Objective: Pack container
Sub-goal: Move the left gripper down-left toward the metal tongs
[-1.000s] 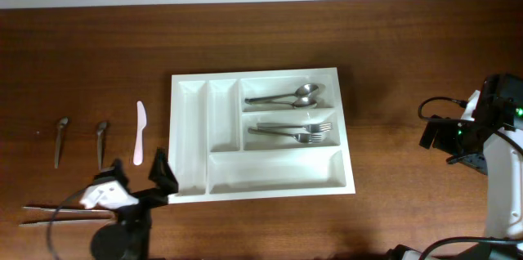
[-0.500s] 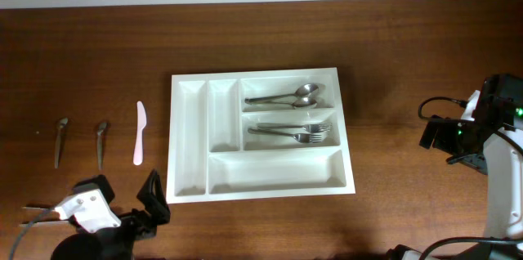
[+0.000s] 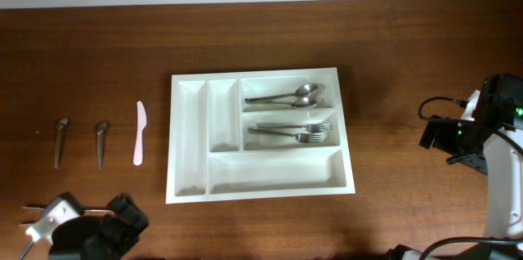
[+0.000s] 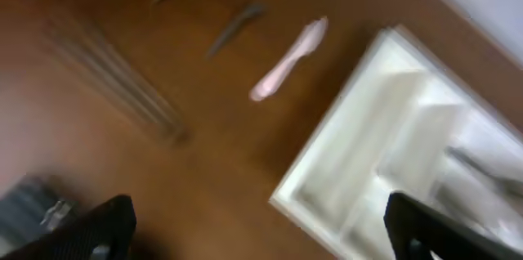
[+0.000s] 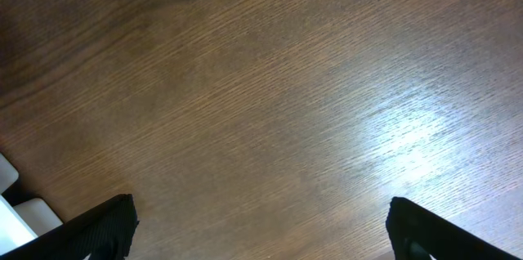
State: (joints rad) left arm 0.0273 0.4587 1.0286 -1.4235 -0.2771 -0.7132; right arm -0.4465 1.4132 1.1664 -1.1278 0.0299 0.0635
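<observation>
- Five compartments make up the container [image 3: 274,172], a white tray lying flat at the middle of the table [image 3: 392,47]; its two narrow upright slots and the wide bottom one are bare.
- Two spoons [image 3: 286,96] lie in the top wide compartment and two forks [image 3: 292,132] in the one below it.
- Several pieces wait on the wood to the left of the tray: a pale pink knife [image 3: 139,133] nearest it, then the inner small spoon [image 3: 100,143] and the outer small spoon [image 3: 60,140], all apart from one another.
- A pair of long thin sticks [image 4: 122,88] lies near the table's front edge, partly under the left arm.
- The left gripper [image 4: 261,239] has its fingers spread wide and carries nothing; it hangs above the front left corner, looking toward the knife and the tray's corner.
- The right gripper [image 5: 265,235] is likewise spread and empty, over bare wood well apart from the tray.
- The step in hand looks like fetching the next loose piece with the left arm.
- The left wrist view is smeared, so the aim is best settled before descending.
- A flat, thin knife likely calls for a pinch across its narrow width, fingertips down to the wood.
- For placing, its length should line up with a narrow slot and clear the rim.
</observation>
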